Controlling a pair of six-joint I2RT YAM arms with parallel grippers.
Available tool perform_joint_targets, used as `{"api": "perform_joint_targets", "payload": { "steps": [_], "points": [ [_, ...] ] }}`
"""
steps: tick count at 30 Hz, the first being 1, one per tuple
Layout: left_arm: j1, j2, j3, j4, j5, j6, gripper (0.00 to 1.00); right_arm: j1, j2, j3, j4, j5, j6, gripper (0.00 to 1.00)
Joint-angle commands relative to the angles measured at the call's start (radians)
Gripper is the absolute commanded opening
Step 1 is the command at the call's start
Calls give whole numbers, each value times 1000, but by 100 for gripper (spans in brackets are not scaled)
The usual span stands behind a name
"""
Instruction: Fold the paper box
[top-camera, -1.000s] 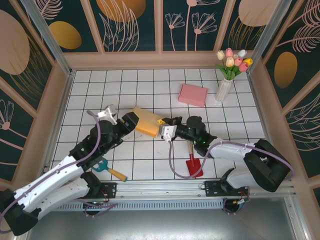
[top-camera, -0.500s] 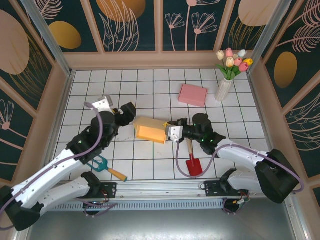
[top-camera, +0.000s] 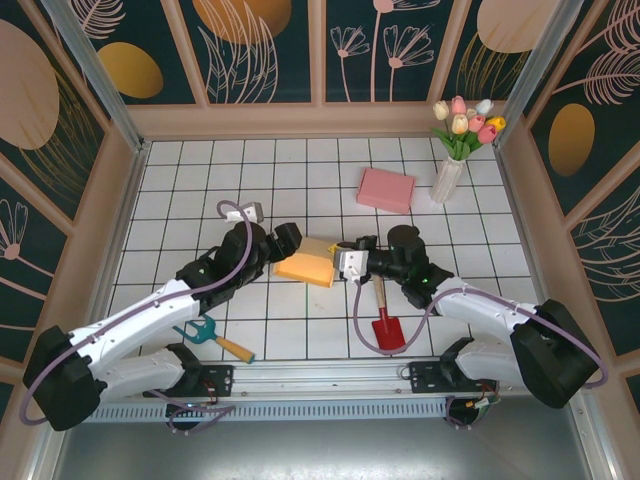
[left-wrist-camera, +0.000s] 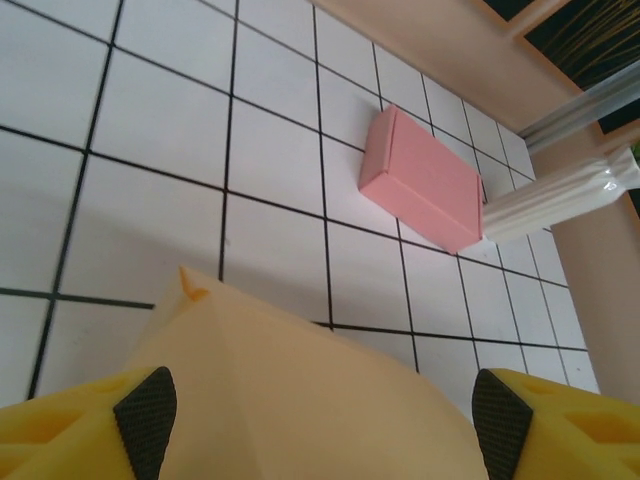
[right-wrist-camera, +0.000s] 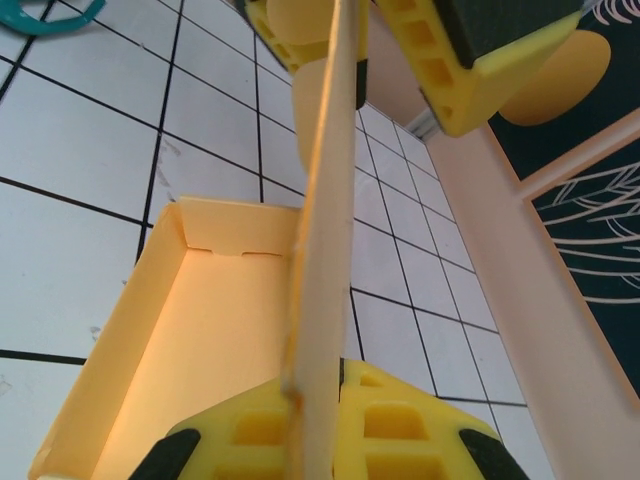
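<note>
The yellow paper box (top-camera: 308, 266) is held open above the tiled floor at mid-table. My right gripper (top-camera: 346, 263) is shut on its right end; in the right wrist view an upright thin wall (right-wrist-camera: 325, 220) is pinched between the fingers of the right gripper (right-wrist-camera: 330, 405), with the box's open inside (right-wrist-camera: 180, 330) to the left. My left gripper (top-camera: 286, 243) hovers open over the box's left rear corner. In the left wrist view a pale yellow panel (left-wrist-camera: 300, 390) spans the gap of the left gripper (left-wrist-camera: 322, 415), between the widely spread pads (left-wrist-camera: 146, 417).
A pink closed box (top-camera: 386, 189) (left-wrist-camera: 422, 180) lies behind, beside a white vase of tulips (top-camera: 450, 168) (left-wrist-camera: 560, 198). A red shovel (top-camera: 388, 326) lies under the right arm, a teal-and-orange tool (top-camera: 207, 334) near the left base. Wooden walls ring the floor.
The left gripper let go of the box's left end, drew back, spread wider, then swung right over the box's rear corner. The box shifted slightly right with the right gripper.
</note>
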Motion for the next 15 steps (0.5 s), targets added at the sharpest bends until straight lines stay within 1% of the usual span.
{"api": "perform_joint_targets", "payload": {
  "steps": [1, 7, 9, 15],
  "points": [
    [1, 22, -11, 85, 97, -61, 79, -4, -13, 7, 69, 2, 28, 6],
    [1, 19, -78, 190, 171, -143, 76, 4, 9, 7, 44, 38, 5, 5],
    [1, 18, -85, 203, 172, -150, 74, 10, 22, 10, 20, 39, -23, 6],
    [1, 20, -119, 208, 130, -143, 67, 18, 61, 27, -45, 71, -76, 6]
  ]
}}
